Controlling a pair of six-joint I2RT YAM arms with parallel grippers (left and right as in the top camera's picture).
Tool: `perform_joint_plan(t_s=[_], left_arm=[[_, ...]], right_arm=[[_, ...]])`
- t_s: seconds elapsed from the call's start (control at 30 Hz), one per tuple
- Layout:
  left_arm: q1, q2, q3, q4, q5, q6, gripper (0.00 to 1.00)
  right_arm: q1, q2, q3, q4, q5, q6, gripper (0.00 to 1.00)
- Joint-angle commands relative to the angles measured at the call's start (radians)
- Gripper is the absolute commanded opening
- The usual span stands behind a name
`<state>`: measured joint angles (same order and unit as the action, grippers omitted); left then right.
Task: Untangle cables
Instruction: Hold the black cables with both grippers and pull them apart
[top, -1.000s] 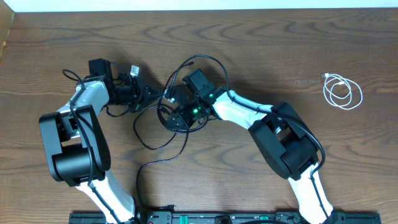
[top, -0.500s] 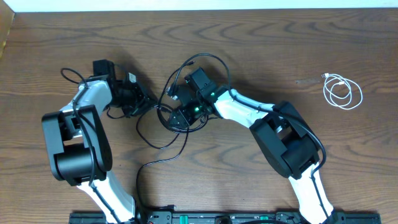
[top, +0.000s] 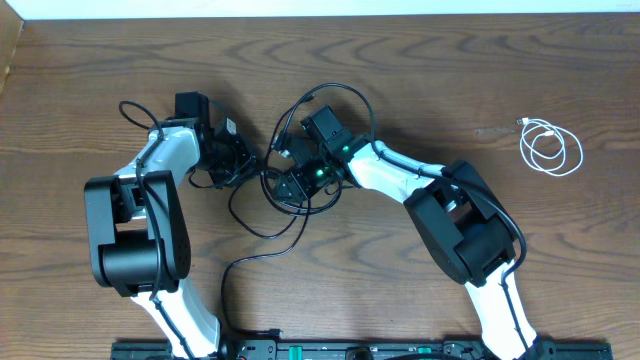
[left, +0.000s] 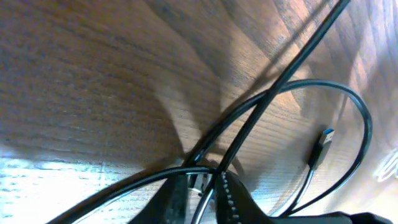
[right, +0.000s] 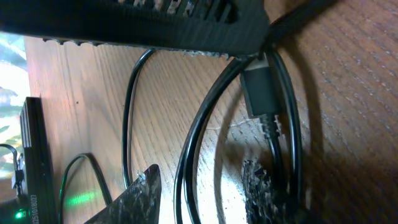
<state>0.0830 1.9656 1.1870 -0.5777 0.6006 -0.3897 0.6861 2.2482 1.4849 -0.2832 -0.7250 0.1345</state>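
Two black cables (top: 290, 195) lie tangled in loops at the table's middle, between my two grippers. The left gripper (top: 243, 158) is at the tangle's left side. Its jaws (left: 205, 190) are narrowly open, and one black strand (left: 211, 196) runs between the fingers close to the right one. A black plug (left: 320, 146) lies inside a loop beyond. The right gripper (top: 287, 168) is low over the tangle, open (right: 199, 186), with two black strands (right: 189, 168) passing between its fingers, untouched. A plug end (right: 261, 93) lies just ahead. The white cable (top: 550, 148) is coiled alone at far right.
A thin black cable strand (top: 240, 270) runs from the tangle area down to the rail (top: 330, 350) at the front edge. Both arm bases (top: 130, 240) (top: 465, 230) flank the middle. The table's back edge (top: 320, 14) is at the top.
The left arm has lowered a little, and its jaws have parted slightly. The right jaws have widened a little; that arm has barely moved.
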Motion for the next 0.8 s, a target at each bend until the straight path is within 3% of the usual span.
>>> perform_joint_plan(t_s=[0.0, 0.43, 0.77], left_arm=[[-0.006, 0.012, -0.005, -0.01, -0.013, -0.008, 0.22], [-0.006, 0.011, -0.003, -0.12, 0.121, 0.013, 0.24], [-0.006, -0.001, -0.002, -0.109, 0.097, 0.041, 0.24]], right_arm=[[0.003, -0.035, -0.008, -0.002, -0.011, 0.011, 0.37], [0.0, -0.035, -0.008, -0.005, -0.026, 0.025, 0.37], [-0.039, -0.028, -0.008, -0.069, -0.113, 0.022, 0.33]])
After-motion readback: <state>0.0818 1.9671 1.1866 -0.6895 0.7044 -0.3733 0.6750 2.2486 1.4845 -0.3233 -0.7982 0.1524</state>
